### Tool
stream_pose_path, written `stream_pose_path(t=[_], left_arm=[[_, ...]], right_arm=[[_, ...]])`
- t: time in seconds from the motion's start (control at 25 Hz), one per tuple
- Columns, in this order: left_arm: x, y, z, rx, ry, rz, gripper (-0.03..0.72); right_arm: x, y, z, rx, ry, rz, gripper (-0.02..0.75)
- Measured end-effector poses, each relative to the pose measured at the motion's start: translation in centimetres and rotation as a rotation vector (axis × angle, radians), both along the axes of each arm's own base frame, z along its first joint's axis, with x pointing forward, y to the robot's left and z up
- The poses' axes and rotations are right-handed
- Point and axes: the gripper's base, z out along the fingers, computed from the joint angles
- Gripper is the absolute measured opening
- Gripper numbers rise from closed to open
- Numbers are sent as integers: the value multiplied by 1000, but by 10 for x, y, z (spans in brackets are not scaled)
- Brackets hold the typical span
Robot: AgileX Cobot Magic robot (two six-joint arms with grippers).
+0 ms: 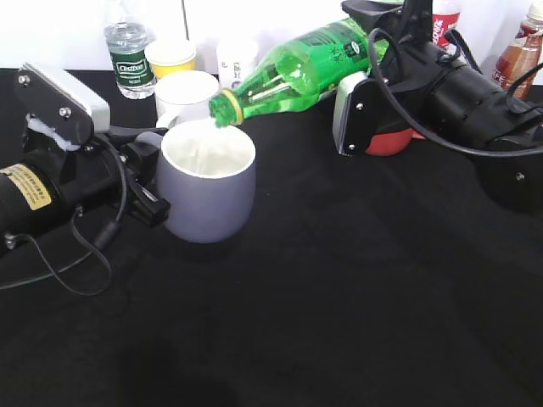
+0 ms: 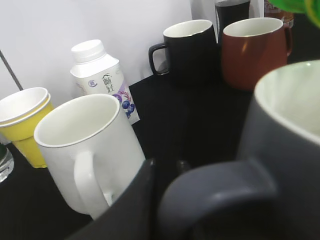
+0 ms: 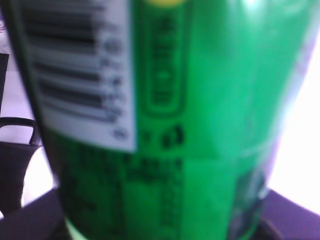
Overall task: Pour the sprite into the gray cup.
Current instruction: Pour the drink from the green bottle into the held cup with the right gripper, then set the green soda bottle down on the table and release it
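The sprite, a green bottle with a green-and-yellow label, is tilted down to the left with its open mouth just over the far rim of the gray cup. My right gripper is shut on the bottle's body; the label fills the right wrist view and hides the jaws. My left gripper is shut on the gray cup's handle; the cup is held upright above the black cloth, white inside showing.
A white mug stands just behind the gray cup, with yellow paper cups, a water bottle and a milk carton behind. A black mug and red mug stand further right. Bottles stand at back right.
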Motion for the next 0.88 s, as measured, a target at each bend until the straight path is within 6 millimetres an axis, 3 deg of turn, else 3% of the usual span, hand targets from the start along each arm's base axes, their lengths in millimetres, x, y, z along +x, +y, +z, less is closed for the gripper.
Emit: stream_pose_path(t=[0.24, 0.48, 0.56, 0.72, 0.8, 0.88], left_arm=[[1, 0, 5, -44, -48, 11, 77], [10, 13, 12, -136, -71, 150, 77], [20, 36, 16, -181, -109, 269, 77], [39, 93, 22, -200, -174, 489, 77], [51, 112, 24, -201, -198, 558, 77], [68, 124, 15, -191, -187, 603, 77]], right_arm=[[-1, 2, -2, 323, 217, 75, 419], [-7, 1, -16, 1103, 771, 186, 419], [-9, 2, -18, 1211, 855, 204, 419], [-10, 4, -20, 1198, 904, 210, 418], [-11, 5, -21, 1208, 926, 215, 418], [-11, 6, -21, 1223, 944, 221, 418]])
